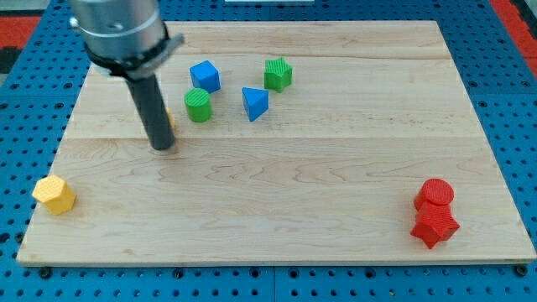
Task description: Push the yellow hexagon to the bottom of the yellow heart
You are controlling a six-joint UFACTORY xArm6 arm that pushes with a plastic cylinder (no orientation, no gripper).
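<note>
My tip (162, 146) stands upper left, hiding most of the yellow heart (170, 119); there are no fingers. The yellow hexagon (54, 195) sits lower left, unapproached; next move: get behind it.

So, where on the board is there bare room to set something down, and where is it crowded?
The widest free patch is the middle, between the yellow hexagon at the view's left and the red blocks at the right. The top right is also bare. It is crowded at the top left: blue cube, green cylinder, blue triangle, green block and my tip.
</note>
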